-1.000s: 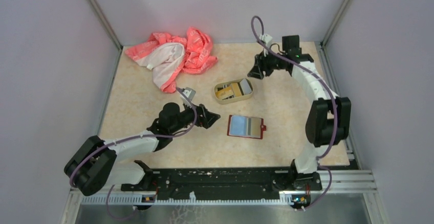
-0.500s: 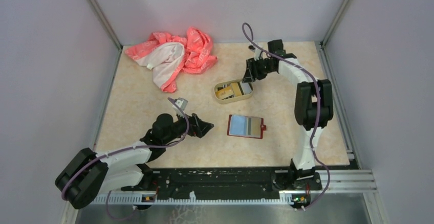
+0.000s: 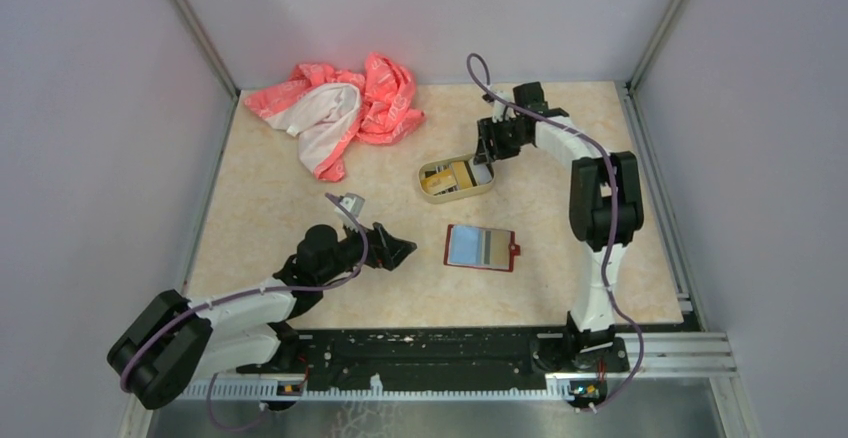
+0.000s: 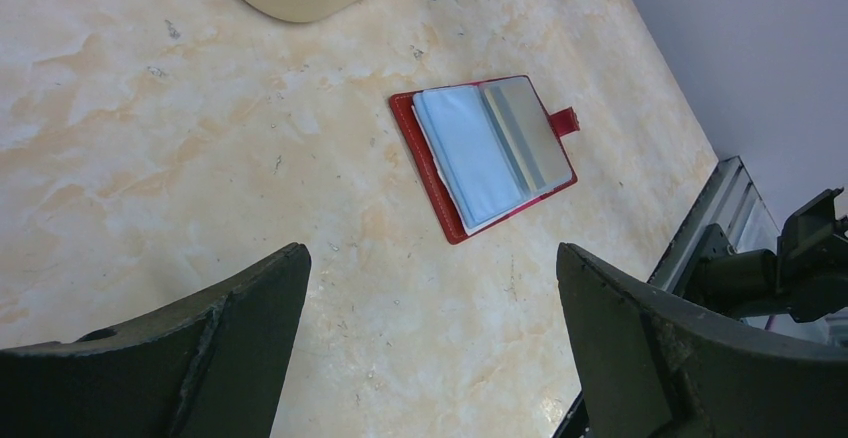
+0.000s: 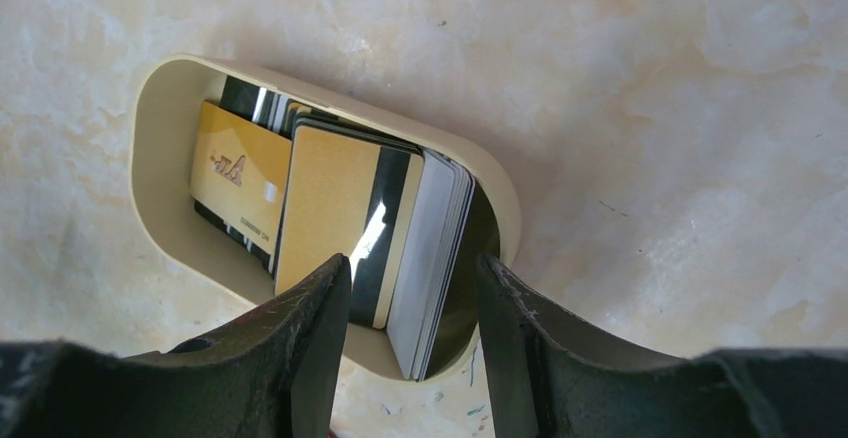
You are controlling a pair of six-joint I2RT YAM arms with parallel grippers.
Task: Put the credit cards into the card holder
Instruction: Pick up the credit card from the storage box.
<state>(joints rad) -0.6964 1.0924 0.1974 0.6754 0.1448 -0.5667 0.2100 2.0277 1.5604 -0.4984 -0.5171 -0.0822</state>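
Top view: the table (image 3: 560, 268) is carrying everything. The card holder (image 3: 480, 248) is lying open and flat at centre frame, with its snap tab (image 3: 516, 250) pointing right. The tin tray (image 3: 460, 199) is sitting just above it, apart from it. The credit cards (image 3: 447, 178) are lying inside the tray, none in the holder. The left gripper (image 3: 408, 249) is hanging left of the holder, near it but not touching, with its fingers spread and pointing right. The right gripper (image 3: 487, 149) is reaching down at the tray's right end. A pink and white cloth (image 3: 340, 108) is lying bunched at upper left, well apart from the rest.

Left wrist view: the holder is showing right of centre, tilted, with a red border, a pale blue pocket page on the left half and a grey one on the right. The tab is sticking out at its right edge. The tray's rim is peeking in at the top edge. The two dark fingers are standing wide apart at the bottom corners, holding nothing, over bare table.

Right wrist view: the tray is filling the centre. Gold cards are lying stacked inside, one showing a dark stripe, with a grey-white stack on edge at the right. The fingers are standing apart at the bottom, straddling the near ends of the striped card and the grey stack and not clamped on them. I cannot tell whether they are touching.
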